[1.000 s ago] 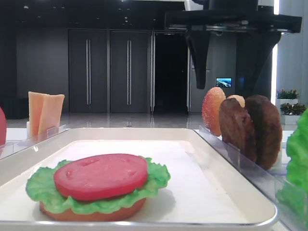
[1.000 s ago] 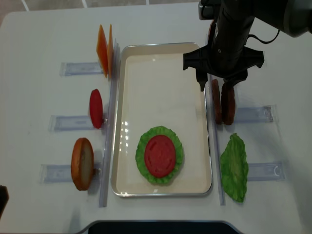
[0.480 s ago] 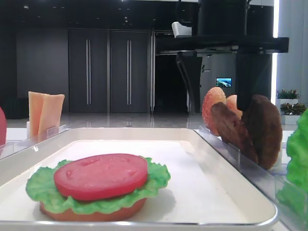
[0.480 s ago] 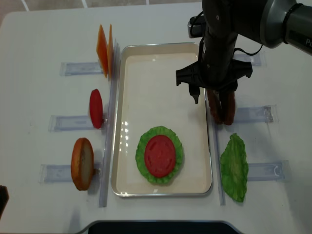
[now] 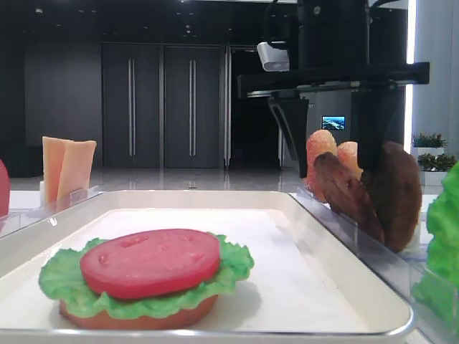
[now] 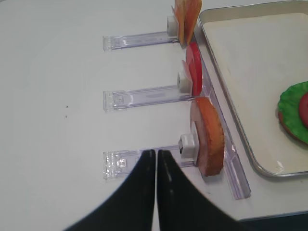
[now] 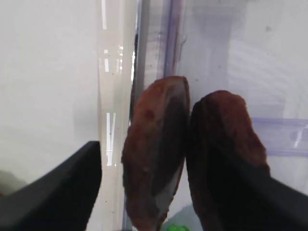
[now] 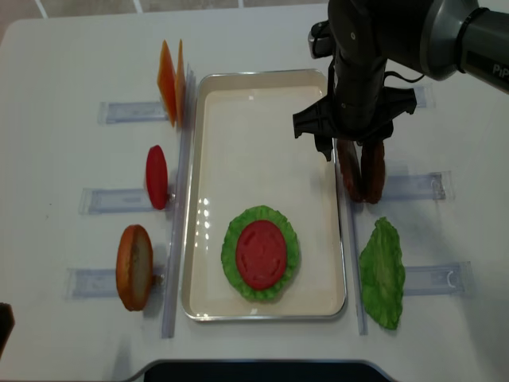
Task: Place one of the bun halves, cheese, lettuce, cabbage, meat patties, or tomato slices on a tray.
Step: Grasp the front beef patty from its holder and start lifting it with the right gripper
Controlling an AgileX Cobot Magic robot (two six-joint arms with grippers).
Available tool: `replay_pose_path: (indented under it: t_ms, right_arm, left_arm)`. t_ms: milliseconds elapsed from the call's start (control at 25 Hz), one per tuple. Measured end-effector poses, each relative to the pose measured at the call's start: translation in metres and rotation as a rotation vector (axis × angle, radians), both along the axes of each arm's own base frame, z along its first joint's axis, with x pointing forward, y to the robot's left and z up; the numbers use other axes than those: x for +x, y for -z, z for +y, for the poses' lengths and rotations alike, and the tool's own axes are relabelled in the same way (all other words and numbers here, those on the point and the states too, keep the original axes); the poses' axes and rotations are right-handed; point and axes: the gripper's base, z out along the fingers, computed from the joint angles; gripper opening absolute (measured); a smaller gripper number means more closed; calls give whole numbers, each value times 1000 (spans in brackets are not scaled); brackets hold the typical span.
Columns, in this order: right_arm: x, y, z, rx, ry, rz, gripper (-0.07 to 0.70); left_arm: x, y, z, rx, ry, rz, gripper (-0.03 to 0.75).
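Nearest the low front camera, on the near end of the tray (image 8: pixel 262 119), sits the part-built stack: a bun base under a lettuce (image 8: pixel 260 254) leaf with a tomato slice (image 8: pixel 261 255) on top. To the left of the tray a bun half (image 8: pixel 134 267), a second tomato slice (image 8: pixel 157 177) and the cheese (image 8: pixel 170 82) stand on edge in clear holders (image 6: pixel 144 97), and the left gripper (image 6: pixel 156 159) hangs with its fingers pressed together, holding nothing, high above the table, well to the left of that bun's holder. To the right of the tray lies a spare lettuce leaf (image 8: pixel 382 273), and beyond it the two meat patties (image 8: pixel 362 170) stand on edge just outside the tray's right rim, the inner one tilted toward the tray and away from its twin. The right gripper (image 8: pixel 347 151) is over them with its jaws spread wide — one finger on the tray side of the inner patty, the other beyond it over the outer patty, nothing gripped yet. The step in hand looks like taking one patty. To do it well, the far finger probably needs to slip into the narrow wedge between the two discs rather than outside both, or the pair may be pinched together; a straight descent, a close on the flat faces, and a vertical lift should clear the holder before carrying it across to the stack — the tilt means the patty could topple if nudged first.
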Motion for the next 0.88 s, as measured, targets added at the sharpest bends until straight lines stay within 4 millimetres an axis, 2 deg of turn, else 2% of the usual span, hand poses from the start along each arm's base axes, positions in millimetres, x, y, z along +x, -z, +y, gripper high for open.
replay_pose_path:
  t_ms: [640, 760, 880]
  right_arm:
    - [0, 5, -1, -22, -1, 16, 472]
    - [0, 5, -3, -45, -7, 16, 440]
    - [0, 5, -3, -49, -7, 18, 375]
  left_arm:
    - [0, 0, 0, 0, 0, 0, 0]
    - [0, 0, 0, 0, 0, 0, 0]
    - [0, 0, 0, 0, 0, 0, 0]
